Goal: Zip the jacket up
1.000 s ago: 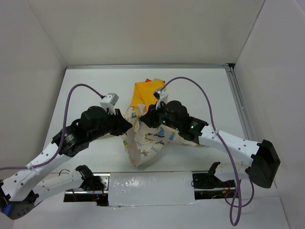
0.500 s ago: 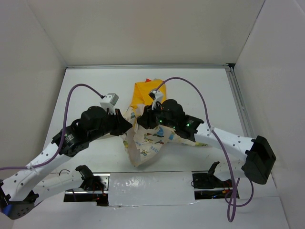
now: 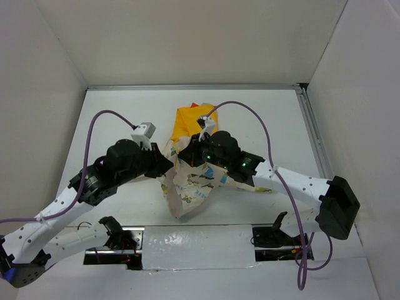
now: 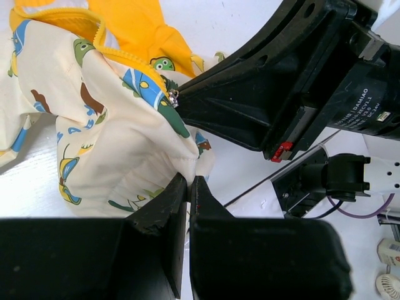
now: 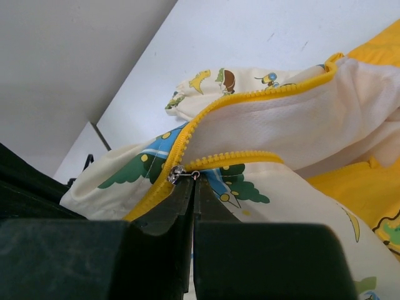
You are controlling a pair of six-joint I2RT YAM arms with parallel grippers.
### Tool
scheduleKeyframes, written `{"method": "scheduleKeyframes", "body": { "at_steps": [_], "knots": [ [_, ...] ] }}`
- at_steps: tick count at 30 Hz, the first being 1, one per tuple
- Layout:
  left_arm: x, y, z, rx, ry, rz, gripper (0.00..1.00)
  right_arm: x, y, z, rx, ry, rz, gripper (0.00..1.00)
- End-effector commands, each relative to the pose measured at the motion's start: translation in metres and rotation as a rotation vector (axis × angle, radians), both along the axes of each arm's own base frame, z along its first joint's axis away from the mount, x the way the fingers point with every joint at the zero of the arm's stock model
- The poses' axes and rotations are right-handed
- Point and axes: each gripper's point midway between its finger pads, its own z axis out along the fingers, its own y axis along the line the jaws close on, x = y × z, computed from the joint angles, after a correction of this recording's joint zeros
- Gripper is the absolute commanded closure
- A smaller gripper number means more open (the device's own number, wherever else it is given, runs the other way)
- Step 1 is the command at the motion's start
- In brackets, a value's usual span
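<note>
The jacket (image 3: pixel 190 181), cream with cartoon prints, is bunched up between my two arms, its yellow hood (image 3: pixel 187 120) lying toward the back. My left gripper (image 4: pixel 189 181) is shut on a fold of the cream fabric (image 4: pixel 119 134) at the jacket's lower end. My right gripper (image 5: pixel 192 182) is shut on the small metal zipper pull (image 5: pixel 175 173), where the two yellow rows of teeth meet. Above the pull the front gapes open, showing white lining (image 5: pixel 281 125). In the top view the right gripper (image 3: pixel 182 155) sits just right of the left gripper (image 3: pixel 170 164).
White walls enclose the table on three sides, with a metal rail (image 3: pixel 194 87) along the back. A purple cable (image 3: pixel 265 134) loops over the right arm. A white taped strip (image 3: pixel 200 247) and the arm bases line the near edge.
The right gripper has closed on the zipper pull, and its arm has shifted slightly left. The left gripper holds the fabric as before.
</note>
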Motion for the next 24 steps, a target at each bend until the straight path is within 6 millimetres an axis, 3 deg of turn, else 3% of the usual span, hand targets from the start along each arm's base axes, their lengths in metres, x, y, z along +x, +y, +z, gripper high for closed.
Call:
{"method": "scheduleKeyframes", "body": {
  "at_steps": [1,4,9,13,20,24],
  "knots": [
    [0.002,-0.001,0.023,-0.07,-0.061,0.01,1.0,0.009,0.004,0.025,0.052,-0.047,-0.034,1.0],
    [0.003,0.002,0.022,-0.069,-0.055,0.03,1.0,0.008,-0.002,0.018,0.008,-0.046,-0.043,1.0],
    [0.0,0.01,0.016,-0.073,-0.031,0.068,1.0,0.045,-0.059,-0.014,-0.283,-0.019,-0.371,1.0],
    [-0.006,0.014,0.007,-0.068,0.009,0.078,1.0,0.057,-0.094,-0.037,-0.458,0.022,-0.501,1.0],
    [-0.029,0.027,-0.026,-0.086,0.142,0.116,1.0,0.072,-0.1,-0.053,-0.506,0.062,-0.411,1.0],
    [-0.045,0.038,-0.053,-0.07,0.251,0.156,1.0,0.065,-0.09,-0.064,-0.528,0.043,-0.193,1.0]
  ]
}}
